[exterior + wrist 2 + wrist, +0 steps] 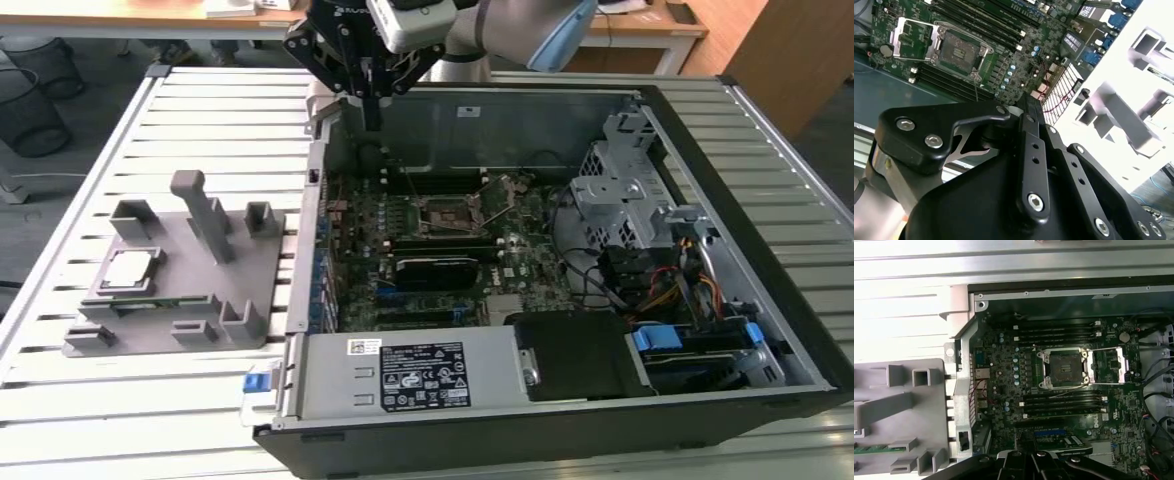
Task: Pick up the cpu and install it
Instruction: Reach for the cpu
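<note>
The cpu [130, 268] lies flat, silvery top up, in a shallow seat of the grey fixture [200, 310], near that fixture's edge on the exterior view's left. The fixture rests on the slatted table [200, 110], just beside the open computer case [561, 440], toward the table's edge on the exterior view's left. Inside the case, on the motherboard [441, 255], the socket [445, 213] has its load plate folded back; it shows in both wrist views [959, 50] [1063, 367]. My gripper [374, 112] hangs over the case's far corner on the exterior view's left, above the motherboard and well apart from the cpu. Its fingers [1026, 112] are drawn narrow, tips together, with nothing between them.
</note>
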`<action>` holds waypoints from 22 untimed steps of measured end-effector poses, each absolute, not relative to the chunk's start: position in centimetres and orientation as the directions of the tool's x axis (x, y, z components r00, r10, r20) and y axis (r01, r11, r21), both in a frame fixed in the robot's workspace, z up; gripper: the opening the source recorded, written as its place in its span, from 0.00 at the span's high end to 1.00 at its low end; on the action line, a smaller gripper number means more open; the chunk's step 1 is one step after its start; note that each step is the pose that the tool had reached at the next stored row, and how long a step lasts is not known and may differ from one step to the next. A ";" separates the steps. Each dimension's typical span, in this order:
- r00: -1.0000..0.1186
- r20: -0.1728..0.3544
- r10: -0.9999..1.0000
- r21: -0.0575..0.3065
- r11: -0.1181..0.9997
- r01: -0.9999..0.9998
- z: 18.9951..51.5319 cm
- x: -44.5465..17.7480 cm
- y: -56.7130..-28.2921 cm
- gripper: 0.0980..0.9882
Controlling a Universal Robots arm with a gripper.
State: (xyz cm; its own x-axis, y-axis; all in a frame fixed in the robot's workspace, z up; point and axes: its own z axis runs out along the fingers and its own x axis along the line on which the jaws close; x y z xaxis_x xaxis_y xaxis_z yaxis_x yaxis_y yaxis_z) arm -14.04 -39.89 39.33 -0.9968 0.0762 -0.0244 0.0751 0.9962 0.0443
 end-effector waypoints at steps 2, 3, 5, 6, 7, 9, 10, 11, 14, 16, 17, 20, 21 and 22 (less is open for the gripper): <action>-0.997 -0.024 0.076 0.044 0.996 0.075 39.3 -14.3 -39.9 0.99; -0.997 -0.024 0.076 0.044 0.996 0.075 39.3 -14.3 -39.9 0.99; -0.997 -0.024 0.076 0.044 0.996 0.075 39.3 -14.4 -39.9 0.99; -0.997 -0.024 0.076 0.044 0.996 0.075 39.3 -14.4 -39.9 0.99; -0.997 -0.024 0.076 0.044 0.996 0.075 39.3 -14.5 -39.9 0.99; -0.997 -0.024 0.076 0.044 0.996 0.075 39.3 -14.6 -39.9 0.99; -0.997 -0.024 0.076 0.044 0.996 0.075 39.3 -14.7 -39.9 0.99; -0.997 -0.024 0.076 0.044 0.996 0.075 39.3 -14.8 -39.9 0.99; -0.997 -0.024 0.076 0.044 0.996 0.075 39.3 -14.9 -39.9 0.99; -0.997 -0.024 0.076 0.044 0.996 0.075 39.3 -15.0 -39.9 0.99; -0.997 -0.024 0.076 0.044 0.996 0.075 39.3 -15.1 -39.9 0.99; -0.997 -0.024 0.076 0.044 0.996 0.075 39.3 -15.2 -39.9 0.99; -0.997 -0.024 0.076 0.044 0.996 0.075 39.3 -15.3 -39.9 0.99; -0.997 -0.024 0.076 0.044 0.996 0.075 39.3 -15.3 -39.9 0.99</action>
State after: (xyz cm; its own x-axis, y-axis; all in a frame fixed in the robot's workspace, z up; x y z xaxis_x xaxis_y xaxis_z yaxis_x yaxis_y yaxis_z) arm -15.32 -39.89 39.28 -0.9968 0.0762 -0.0241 0.0751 0.9962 0.0444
